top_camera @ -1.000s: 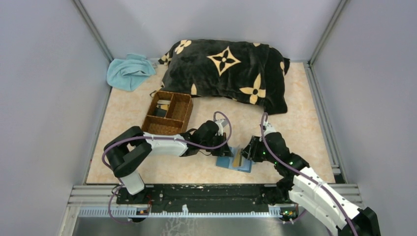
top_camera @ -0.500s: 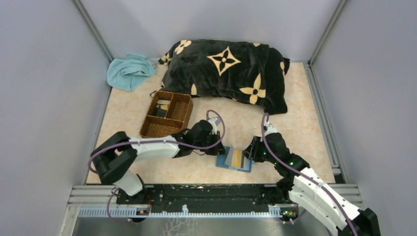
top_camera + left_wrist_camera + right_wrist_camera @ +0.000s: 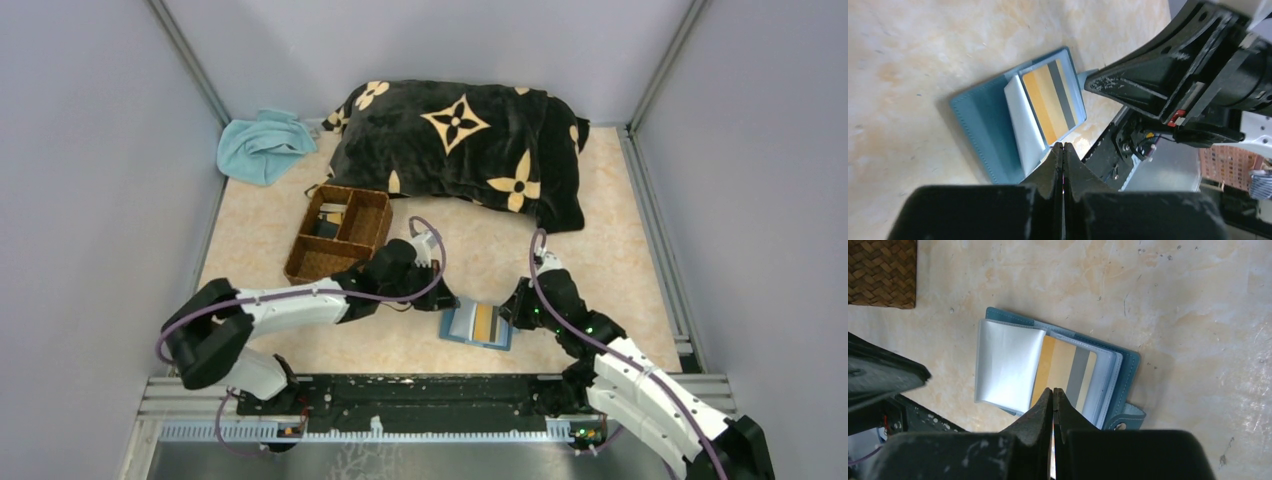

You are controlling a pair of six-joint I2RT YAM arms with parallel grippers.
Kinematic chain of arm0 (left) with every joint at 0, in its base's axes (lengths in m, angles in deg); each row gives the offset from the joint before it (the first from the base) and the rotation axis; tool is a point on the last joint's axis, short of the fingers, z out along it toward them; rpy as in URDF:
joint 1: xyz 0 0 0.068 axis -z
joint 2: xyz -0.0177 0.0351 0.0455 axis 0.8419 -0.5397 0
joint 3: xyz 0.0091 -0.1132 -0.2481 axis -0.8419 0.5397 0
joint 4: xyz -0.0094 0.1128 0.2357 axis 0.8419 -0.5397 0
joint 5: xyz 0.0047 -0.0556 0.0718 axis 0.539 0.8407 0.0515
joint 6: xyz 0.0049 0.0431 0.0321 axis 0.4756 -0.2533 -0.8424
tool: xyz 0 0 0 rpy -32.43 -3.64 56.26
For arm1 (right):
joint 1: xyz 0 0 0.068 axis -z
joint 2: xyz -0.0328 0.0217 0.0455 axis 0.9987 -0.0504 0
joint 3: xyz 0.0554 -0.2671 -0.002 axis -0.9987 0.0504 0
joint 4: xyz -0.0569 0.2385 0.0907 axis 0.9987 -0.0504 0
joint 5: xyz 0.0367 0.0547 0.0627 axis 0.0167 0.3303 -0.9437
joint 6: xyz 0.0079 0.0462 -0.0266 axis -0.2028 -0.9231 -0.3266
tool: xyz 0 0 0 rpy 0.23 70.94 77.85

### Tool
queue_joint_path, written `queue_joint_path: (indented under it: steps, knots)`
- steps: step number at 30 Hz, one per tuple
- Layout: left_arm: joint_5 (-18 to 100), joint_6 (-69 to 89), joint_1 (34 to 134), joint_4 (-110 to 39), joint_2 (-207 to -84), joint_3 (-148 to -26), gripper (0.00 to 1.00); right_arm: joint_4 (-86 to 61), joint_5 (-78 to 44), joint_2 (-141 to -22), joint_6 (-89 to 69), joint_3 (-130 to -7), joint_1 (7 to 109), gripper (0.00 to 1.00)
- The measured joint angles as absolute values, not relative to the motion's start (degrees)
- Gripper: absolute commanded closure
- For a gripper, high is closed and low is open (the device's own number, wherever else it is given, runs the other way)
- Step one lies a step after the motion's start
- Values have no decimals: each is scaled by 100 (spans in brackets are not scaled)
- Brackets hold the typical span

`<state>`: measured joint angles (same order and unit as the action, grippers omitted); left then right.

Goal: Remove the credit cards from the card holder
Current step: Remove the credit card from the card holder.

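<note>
The teal-blue card holder (image 3: 475, 342) lies open on the table between my two grippers. Its clear sleeve page (image 3: 1005, 360) is folded over to the left. That uncovers one of the credit cards (image 3: 1063, 372), striped orange, tan and grey, still in its pocket. My right gripper (image 3: 1053, 390) is shut, its tips at this card's near edge; a pinch on it does not show. My left gripper (image 3: 1063, 146) is shut on nothing, just off the card holder's (image 3: 980, 117) left side. The clasp tab (image 3: 1125, 420) points toward the right arm.
A brown woven compartment tray (image 3: 340, 232) stands behind the left arm. A black pillow with tan flowers (image 3: 460, 150) fills the back, and a teal cloth (image 3: 262, 145) lies at the back left. The black base rail (image 3: 400, 395) runs close in front of the card holder's near edge.
The left gripper has pulled back leftward off the card holder. The sleeve page now lies flipped left, with the striped card uncovered. The right gripper has closed.
</note>
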<state>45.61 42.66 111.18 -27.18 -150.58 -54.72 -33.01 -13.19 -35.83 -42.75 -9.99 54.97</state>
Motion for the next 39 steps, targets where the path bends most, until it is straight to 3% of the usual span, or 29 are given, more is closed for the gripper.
queue_joint_path:
  steps: [8, 13, 17, 19, 39]
  knots:
    - [5108, 4610, 11245, -1947, -16188, -5464, 79, -3177, -1242, -3677, -4444, -732, 5497, 100]
    - [5272, 4710, 11245, -1693, -16498, -5464, 73, -3245, -1082, -3745, -4487, -651, 5495, 100]
    - [5337, 4732, 11245, -1604, -16726, -5464, 50, -3240, -1008, -3942, -4524, -651, 5495, 100]
    - [5350, 4773, 11245, -1569, -16842, -5464, 44, -3240, -1002, -3981, -4529, -651, 5497, 100]
    - [5462, 4983, 11501, -17, -17576, -5461, 41, -3070, -1043, -4036, -4531, -588, 5495, 100]
